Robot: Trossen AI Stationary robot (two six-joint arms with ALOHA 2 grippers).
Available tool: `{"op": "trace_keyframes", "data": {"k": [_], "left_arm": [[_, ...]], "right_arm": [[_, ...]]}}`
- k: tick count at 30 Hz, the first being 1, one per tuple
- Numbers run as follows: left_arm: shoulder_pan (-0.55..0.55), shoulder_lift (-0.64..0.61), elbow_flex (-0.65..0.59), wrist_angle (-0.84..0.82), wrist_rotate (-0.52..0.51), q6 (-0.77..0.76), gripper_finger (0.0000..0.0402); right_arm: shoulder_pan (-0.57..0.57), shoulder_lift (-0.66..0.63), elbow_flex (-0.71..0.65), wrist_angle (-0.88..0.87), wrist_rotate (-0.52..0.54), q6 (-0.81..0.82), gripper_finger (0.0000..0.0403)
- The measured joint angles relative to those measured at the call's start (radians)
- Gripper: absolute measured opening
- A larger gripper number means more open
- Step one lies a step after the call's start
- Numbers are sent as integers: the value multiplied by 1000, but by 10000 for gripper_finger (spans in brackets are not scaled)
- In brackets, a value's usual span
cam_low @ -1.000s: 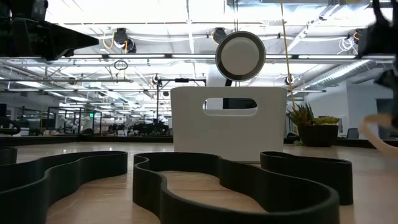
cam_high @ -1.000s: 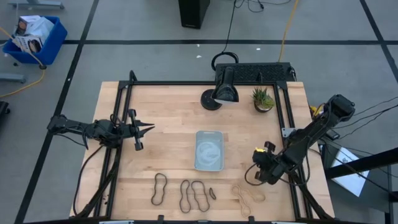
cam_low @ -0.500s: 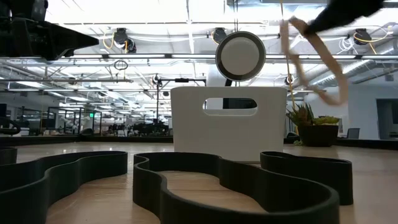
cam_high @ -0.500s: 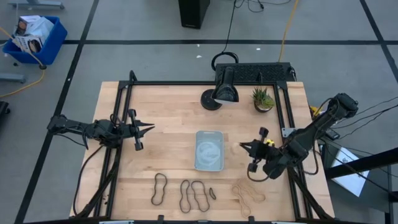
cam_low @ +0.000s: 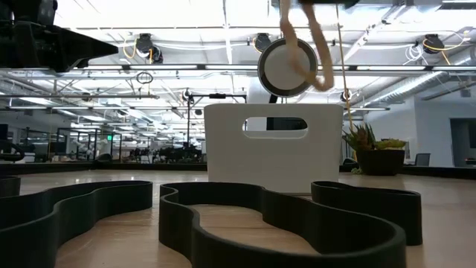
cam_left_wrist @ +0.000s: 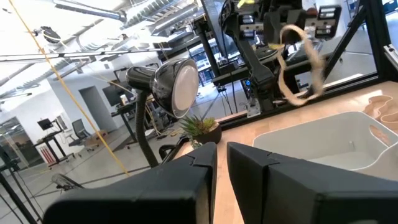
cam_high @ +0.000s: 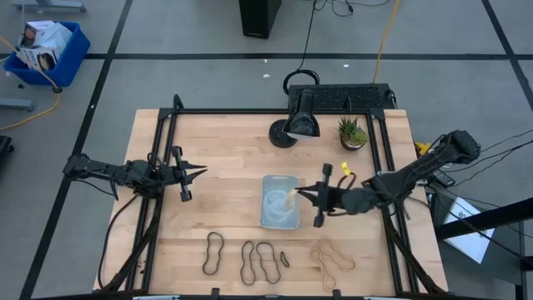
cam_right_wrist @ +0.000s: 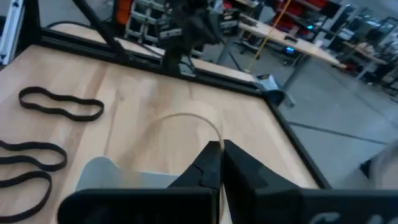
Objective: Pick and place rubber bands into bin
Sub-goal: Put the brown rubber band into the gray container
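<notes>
The bin (cam_high: 280, 201) sits mid-table. The right gripper (cam_high: 299, 193), at its right rim, is clamped on a tan rubber band (cam_low: 303, 46), mostly hidden from above. The left gripper (cam_high: 200, 171), near the left edge, has fingers nearly together, empty.

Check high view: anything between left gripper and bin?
Nothing: bare tabletop between the left gripper and the bin, per the high view.
</notes>
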Motion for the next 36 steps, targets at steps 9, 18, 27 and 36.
{"op": "trace_keyframes", "data": {"k": [9,18,27,36], "left_arm": [[0,0,0,0,0,9,47],[0,0,0,-1,0,8,47],[0,0,0,-1,0,8,47],[0,0,0,-1,0,8,47]], "right_arm": [[-95,188,0,62,-121,-6,0],[-125,290,0,53,-121,35,4],[-116,280,0,47,-118,50,97],[-88,217,-1,-21,-32,26,171]]}}
